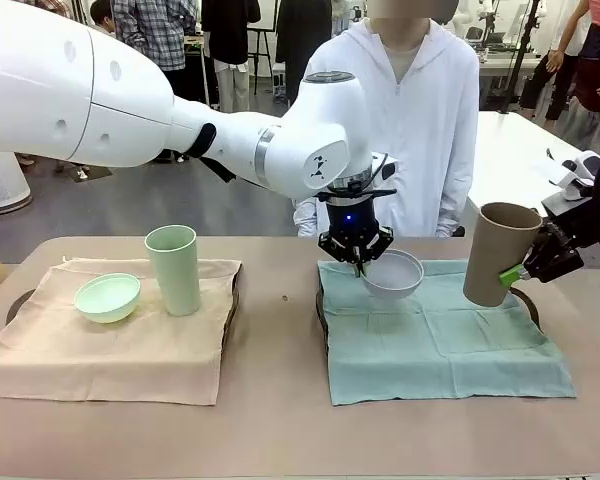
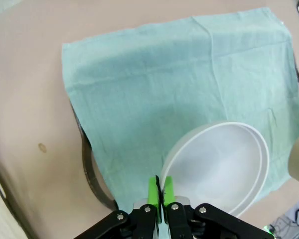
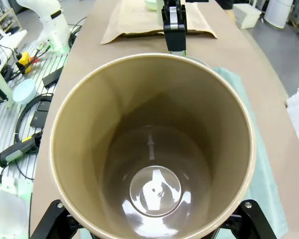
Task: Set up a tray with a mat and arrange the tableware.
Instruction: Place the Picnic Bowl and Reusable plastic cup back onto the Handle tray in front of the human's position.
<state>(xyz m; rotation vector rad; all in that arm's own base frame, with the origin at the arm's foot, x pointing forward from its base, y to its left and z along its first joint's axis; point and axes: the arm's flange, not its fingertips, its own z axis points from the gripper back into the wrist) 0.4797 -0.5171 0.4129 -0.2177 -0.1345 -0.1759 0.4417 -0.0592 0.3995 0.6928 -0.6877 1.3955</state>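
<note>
A tan tabletop [image 1: 280, 410] is seen, with a beige mat [image 1: 110, 340] at left bearing the mint green bowl [image 1: 107, 297] and pale green cup [image 1: 173, 269]. On the teal mat [image 1: 440, 345], tray rims are mostly covered. The bluish-white bowl [image 1: 393, 274] is pinched at its rim by the closed left gripper [image 1: 356, 262]. The tan-brown cup [image 1: 500, 253] is held tilted, clear of the mat, in the wide-spread right gripper [image 1: 515, 276], its fingers largely hidden. A person in white [image 1: 410, 110] stands behind.
</note>
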